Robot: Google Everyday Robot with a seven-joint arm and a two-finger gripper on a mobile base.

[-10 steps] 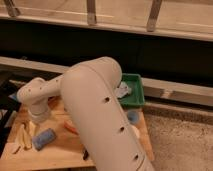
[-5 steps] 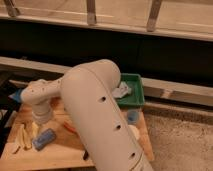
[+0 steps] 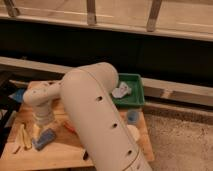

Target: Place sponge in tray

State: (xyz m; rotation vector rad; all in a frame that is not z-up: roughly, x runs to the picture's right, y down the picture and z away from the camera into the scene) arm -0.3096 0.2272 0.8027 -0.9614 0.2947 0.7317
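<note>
Wooden tabletop below a dark wall holds the small light-blue soft sponge block (image 3: 44,139) near its front left corner, with the robot's white gripper (image 3: 41,127) just above it, its grip impossible to tell, so the green shallow plastic tray (image 3: 136,98) at the far right corner has no sponge yet.

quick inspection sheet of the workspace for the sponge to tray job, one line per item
surface: wooden table, things spread across it
job's things: sponge lies on the table, front left; tray at back right holds a whitish rag
clutter: yellow pieces, orange item, blue cup
grippers: gripper low, just behind the sponge
cables: nothing seen
surroundings: railing behind, speckled floor on the right
</note>
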